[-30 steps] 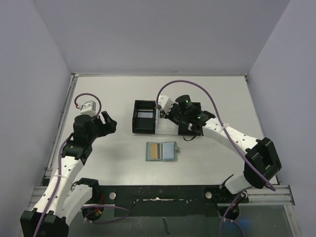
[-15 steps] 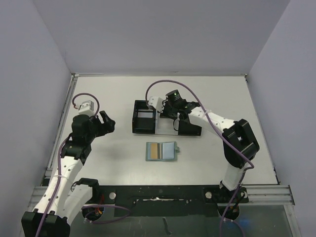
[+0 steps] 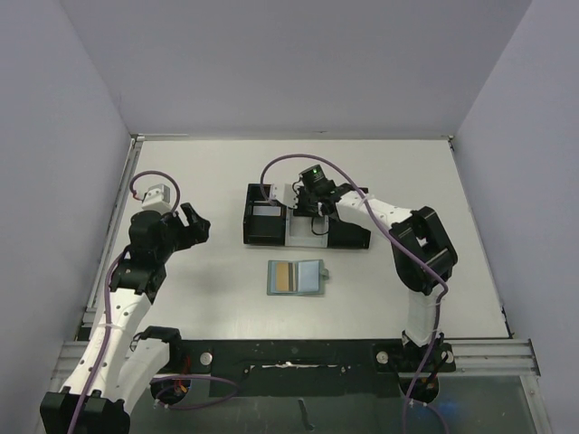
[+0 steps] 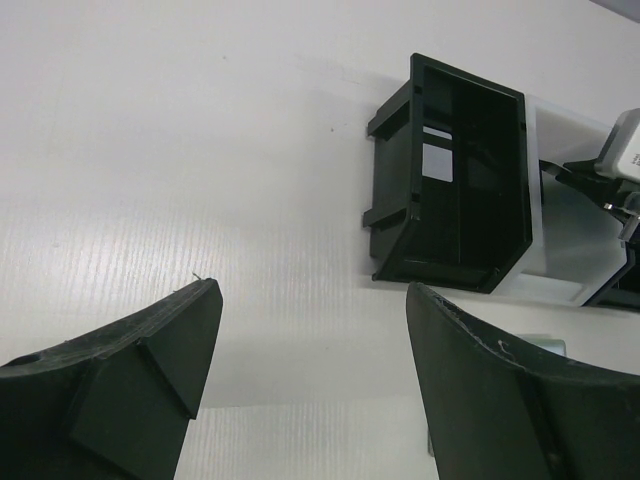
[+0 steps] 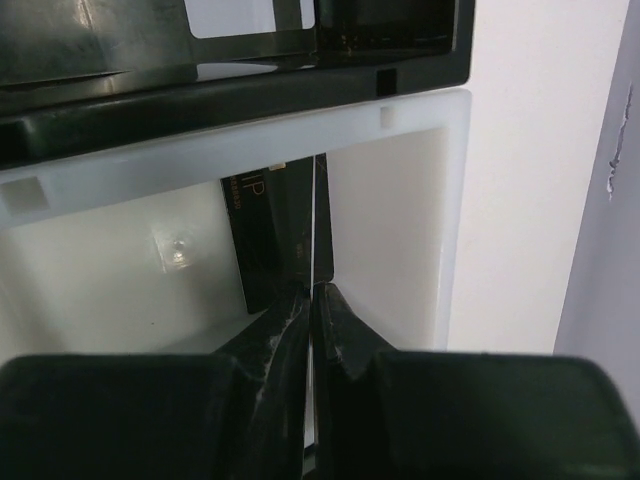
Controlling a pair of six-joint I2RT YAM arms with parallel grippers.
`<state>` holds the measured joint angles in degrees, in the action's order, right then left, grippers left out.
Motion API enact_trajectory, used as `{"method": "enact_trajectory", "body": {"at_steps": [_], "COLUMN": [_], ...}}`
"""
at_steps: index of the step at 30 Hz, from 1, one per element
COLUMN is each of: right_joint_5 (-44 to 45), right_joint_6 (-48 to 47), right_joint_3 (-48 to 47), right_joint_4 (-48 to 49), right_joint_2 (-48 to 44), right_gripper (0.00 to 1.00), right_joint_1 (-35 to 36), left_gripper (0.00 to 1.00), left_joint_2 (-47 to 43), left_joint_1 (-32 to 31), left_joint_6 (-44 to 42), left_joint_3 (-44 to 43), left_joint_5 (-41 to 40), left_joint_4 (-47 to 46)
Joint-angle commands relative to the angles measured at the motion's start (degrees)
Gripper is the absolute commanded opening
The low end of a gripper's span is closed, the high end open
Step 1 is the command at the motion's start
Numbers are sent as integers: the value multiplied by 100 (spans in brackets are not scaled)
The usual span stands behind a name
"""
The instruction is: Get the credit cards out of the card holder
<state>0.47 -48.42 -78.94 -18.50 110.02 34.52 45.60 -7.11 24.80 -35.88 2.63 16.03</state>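
White worktop (image 3: 181,181): the card holder (image 3: 308,277) lies open at frame centre, with the gold card (image 3: 283,277) inside. Right pincer (image 5: 313,292) pinches a thin card (image 5: 313,220) edge-on at the white tray (image 5: 400,200); released crooked, it could tip outside. Left pincer (image 4: 312,300) gapes wide, empty.

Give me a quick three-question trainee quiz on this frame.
1. True or false: the left pincer is open and holds nothing.
2. Which colour is the pocketed card in the card holder? A) gold-orange B) red C) green
3. Fill in: the right pincer, pinching a thin card, is over the ___ tray between the black boxes.
Key: 1 true; 2 A; 3 white.
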Motion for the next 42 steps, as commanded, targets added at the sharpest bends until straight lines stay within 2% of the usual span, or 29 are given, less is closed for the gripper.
{"method": "enact_trajectory", "body": {"at_steps": [1,5,10,14,16,18,20,29,42], "right_joint_5": [63,160,236,295,271,170,39,-36,-62], "right_joint_6": [-298,-352,-370,-298,-174,-69,129,574,1260], "right_joint_3": [-112,-41,507,529,507,515,504,468,1185], "right_joint_4": [427,593,1325,1236,1190,1123,1093,1229,2404], "right_joint_2": [68,228,200,311,308,266,218,38,-1338], "right_gripper": [4,8,13,15,23,26,32,39,48], "right_joint_1": [-61,-42,-59,-77,-73,-94,-111,-155,-148], "left_gripper": [73,73,73,73,73,73,73,73,73], "left_joint_2": [-62,-35,-43,-18,-17,-17,-9,58,131], "left_joint_1": [39,36,36,35,38,36,39,41,43], "left_joint_6": [-36,-36,-36,-41,-36,-36,-36,-41,-54], "left_joint_3": [-15,-12,-7,-2,-6,-2,-5,-10,-29], "left_joint_5": [130,180,188,196,202,196,194,227,309], "left_joint_4": [-335,-342,-353,-355,-349,-351,-346,-355,-356]}}
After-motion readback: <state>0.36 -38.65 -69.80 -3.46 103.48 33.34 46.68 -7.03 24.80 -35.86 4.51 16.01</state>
